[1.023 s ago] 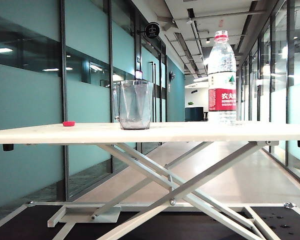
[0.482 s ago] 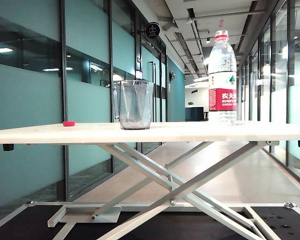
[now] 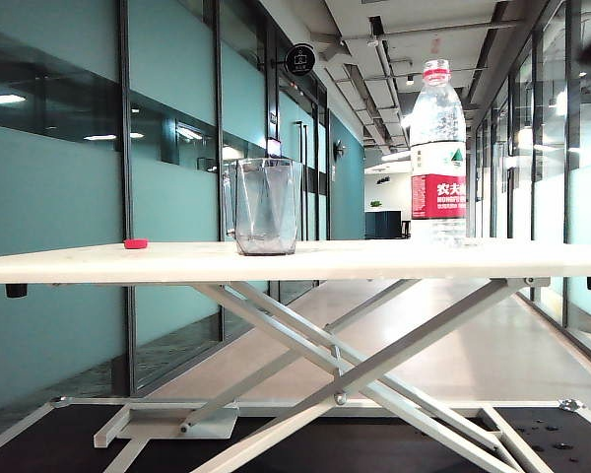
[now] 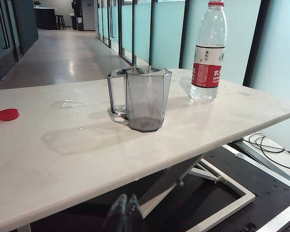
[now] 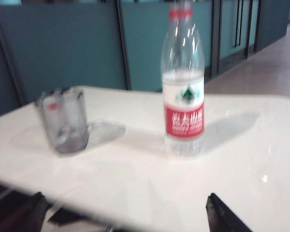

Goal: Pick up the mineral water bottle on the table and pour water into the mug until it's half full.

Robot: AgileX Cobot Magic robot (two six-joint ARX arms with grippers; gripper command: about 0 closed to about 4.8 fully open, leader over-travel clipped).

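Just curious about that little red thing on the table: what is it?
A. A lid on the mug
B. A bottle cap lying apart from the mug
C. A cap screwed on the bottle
B: the red bottle cap lies alone on the table, well away from the mug.

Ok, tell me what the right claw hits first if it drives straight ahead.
Probably the mineral water bottle. In the right wrist view the open right claw faces it across bare table, the mug off to one side. The picture is blurred, so depth is uncertain.

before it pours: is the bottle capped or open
Open: the bottle shows a bare neck ring with no cap, and a red cap lies on the table.
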